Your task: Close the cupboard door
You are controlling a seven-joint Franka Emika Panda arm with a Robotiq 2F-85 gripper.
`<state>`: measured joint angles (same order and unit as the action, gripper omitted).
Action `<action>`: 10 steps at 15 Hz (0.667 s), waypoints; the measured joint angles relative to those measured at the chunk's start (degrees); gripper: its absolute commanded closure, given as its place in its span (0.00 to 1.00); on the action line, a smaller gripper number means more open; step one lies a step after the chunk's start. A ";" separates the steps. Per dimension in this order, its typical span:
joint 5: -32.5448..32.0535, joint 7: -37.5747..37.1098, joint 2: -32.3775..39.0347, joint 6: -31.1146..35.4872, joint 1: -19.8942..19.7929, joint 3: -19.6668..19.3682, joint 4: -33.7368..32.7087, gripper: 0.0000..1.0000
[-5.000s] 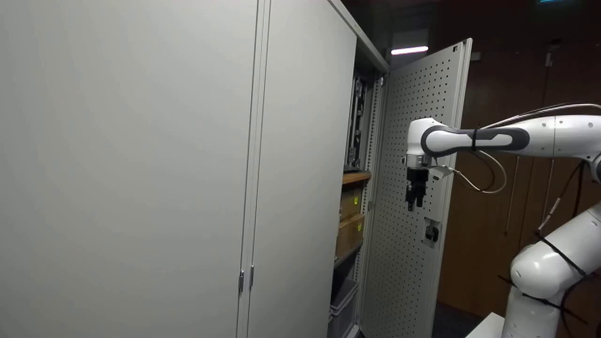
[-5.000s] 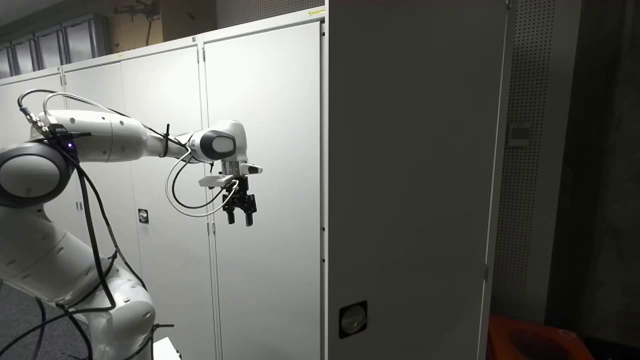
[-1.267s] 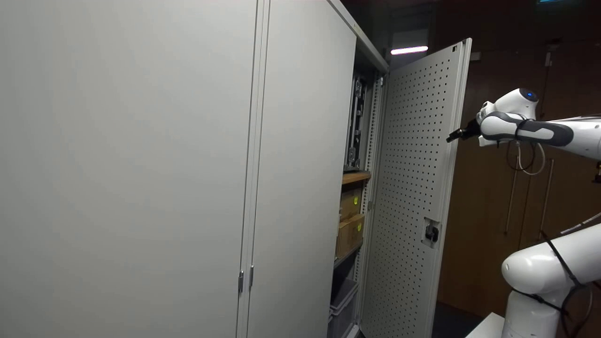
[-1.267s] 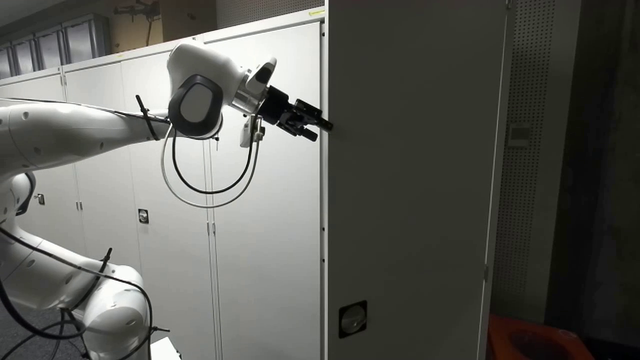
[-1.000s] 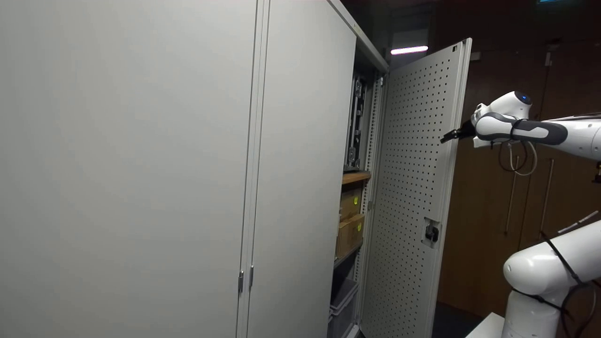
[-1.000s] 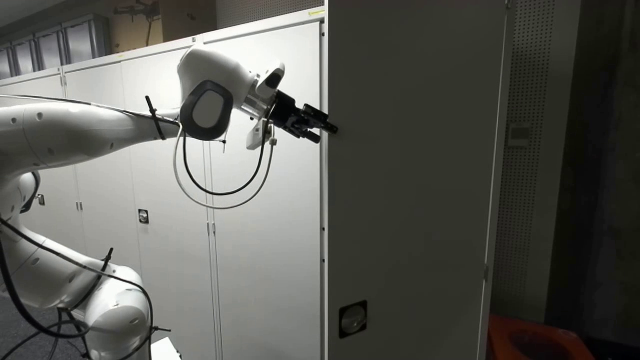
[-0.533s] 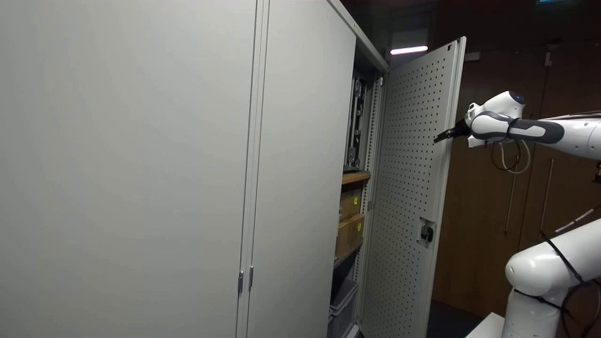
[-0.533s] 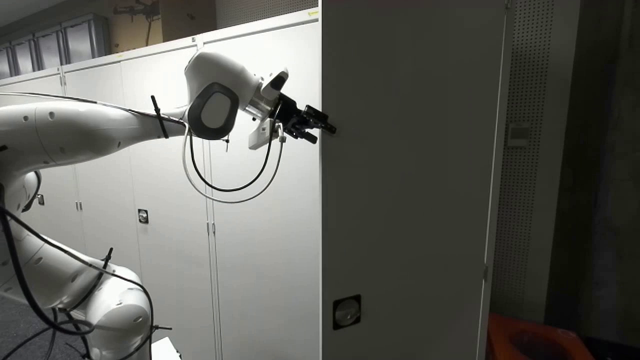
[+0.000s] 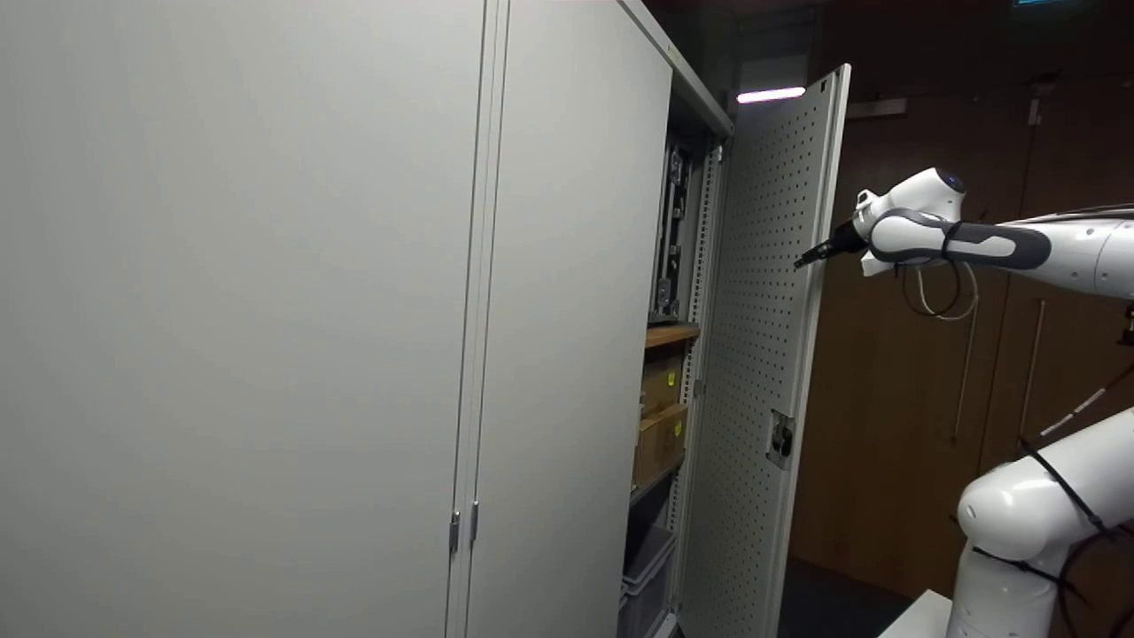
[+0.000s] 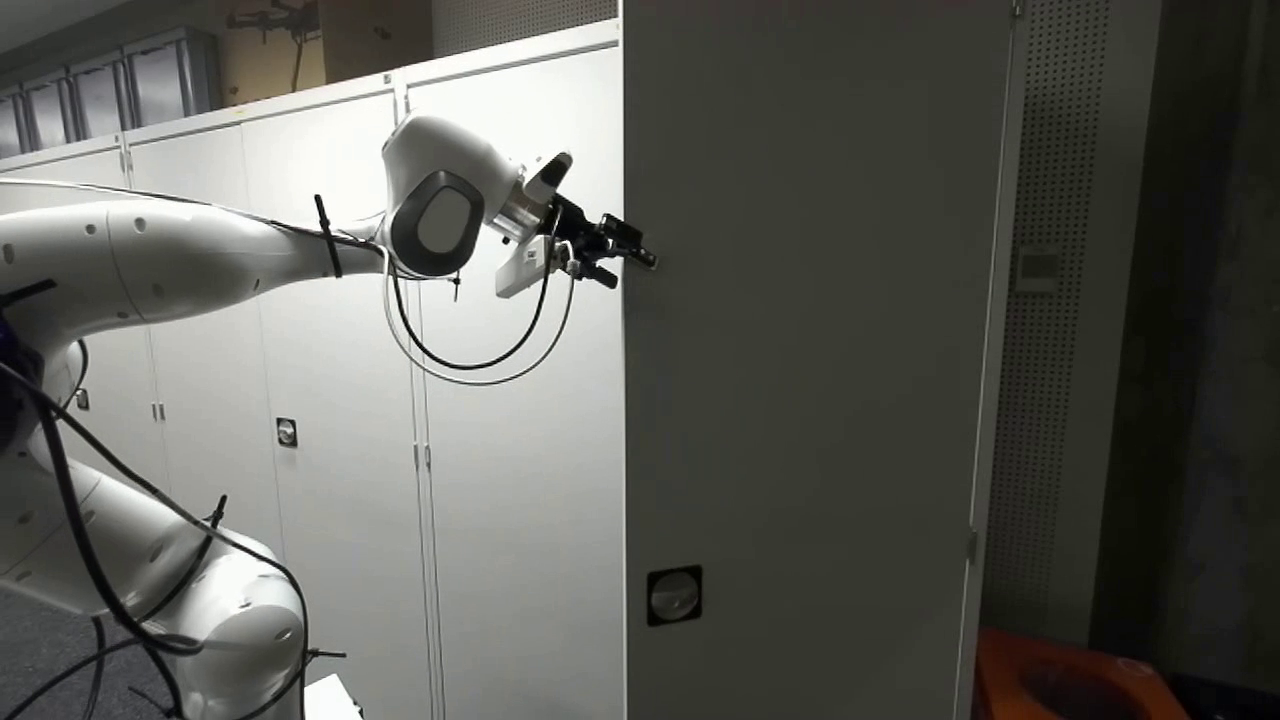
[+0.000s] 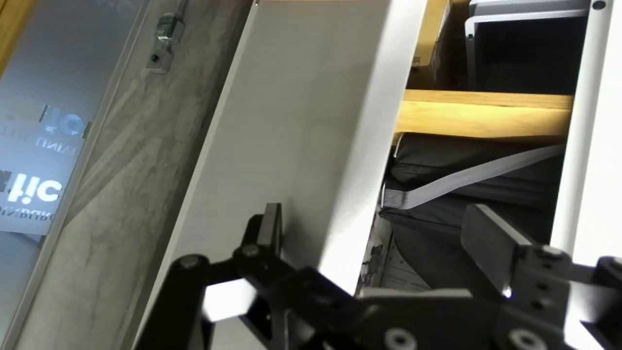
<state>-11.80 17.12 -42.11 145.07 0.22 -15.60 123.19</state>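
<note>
While the fingers [image 11: 487,243] stand wide apart, with the edge of the cupboard door [image 11: 291,136] between them, the outer finger [image 11: 269,229] should push slowly, following the door's swing

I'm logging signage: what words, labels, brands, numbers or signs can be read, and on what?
"tic", in white, apparently flipped, on the bluish panel in the wrist view.
Other lettering above and below it: too blurred to read.
Yellow tags on the cardboard boxes, in an exterior view: any writing too small to read.
</note>
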 measured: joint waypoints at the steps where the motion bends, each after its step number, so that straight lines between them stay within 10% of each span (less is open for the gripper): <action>1: 0.06 0.00 0.34 0.00 0.46 0.36 -0.17 0.00; 10: 1.26 0.54 3.12 -0.01 3.28 1.55 -2.05 0.00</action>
<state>-10.54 17.65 -38.99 145.07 3.50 -14.05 121.14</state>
